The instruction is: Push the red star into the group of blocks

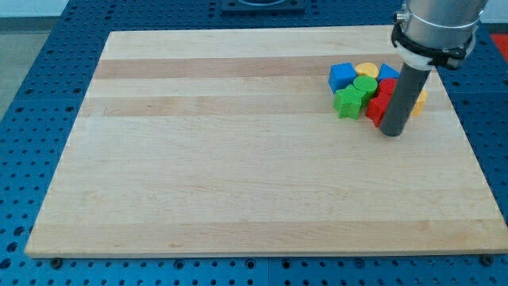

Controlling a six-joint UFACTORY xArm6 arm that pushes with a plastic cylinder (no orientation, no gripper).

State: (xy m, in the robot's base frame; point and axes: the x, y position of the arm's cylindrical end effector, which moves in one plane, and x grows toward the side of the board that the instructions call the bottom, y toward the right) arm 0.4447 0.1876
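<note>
Arm comes in from the view's top right: a grey metal housing with a black clamp ring, then a straight dark rod hanging roughly upright, leaning slightly toward the view's left at its lower end. My tip [392,132] sits on the wooden board [238,175], at the bottom right corner of the block cluster, touching or just beside the red pieces. No hand or jaws here, only the bare rod, so nothing opens or closes and nothing is held; the rod only presses against blocks. The red star [376,108] is packed into the cluster at the view's upper right of the board, directly left of my tip and partly hidden by the rod; exact star outline is hard to make out. A second red block [386,86] sits just above it, shape unclear. Green block [347,102], star-like, is at the cluster's left, touching a green round block [363,85] above right. Blue block [343,75], cube-like, is at the top left of the cluster; a yellow block [367,70] is next to it at the top; another blue block [389,72] shows near the rod. A yellow sliver [418,101] peeks out right of the rod. All blocks are bunched, touching. Board rests on a blue perforated table [48,95]. No readable writing or labels anywhere.
</note>
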